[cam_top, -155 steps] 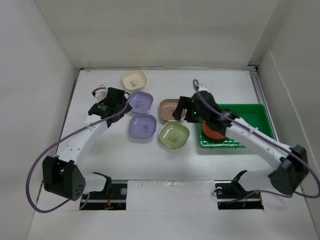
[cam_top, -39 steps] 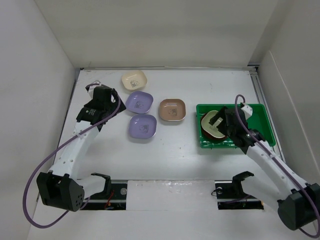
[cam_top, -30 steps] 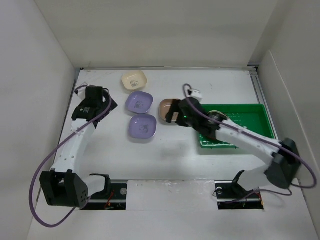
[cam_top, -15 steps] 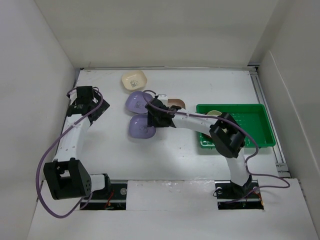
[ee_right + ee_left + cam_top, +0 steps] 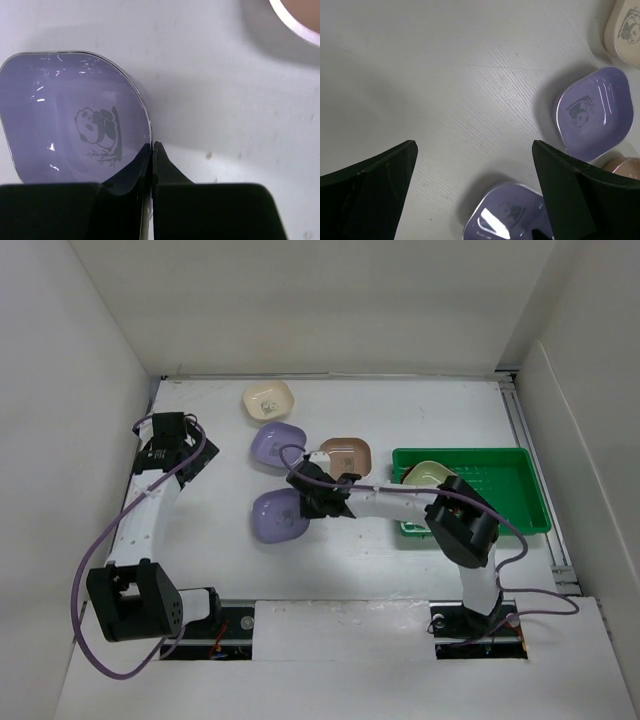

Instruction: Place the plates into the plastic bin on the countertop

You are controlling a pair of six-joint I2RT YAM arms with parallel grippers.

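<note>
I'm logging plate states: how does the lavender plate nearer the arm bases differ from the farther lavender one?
The nearer lavender plate has its rim pinched by the right tool; the farther lavender plate is touched by neither tool. The nearer one sits apart, the farther one close beside the cream plate and tan-pink plate. Both are rounded-square, printed and outside the green bin.

The light is bright and even — the white walls (image 5: 330, 300) look pale all over. Soft grey shadows sit beside the dishes (image 5: 592, 115). Small white glints shine on the purple dish (image 5: 65, 115). Up close, the black fingers (image 5: 365, 200) look dark and a bit blurry.
</note>
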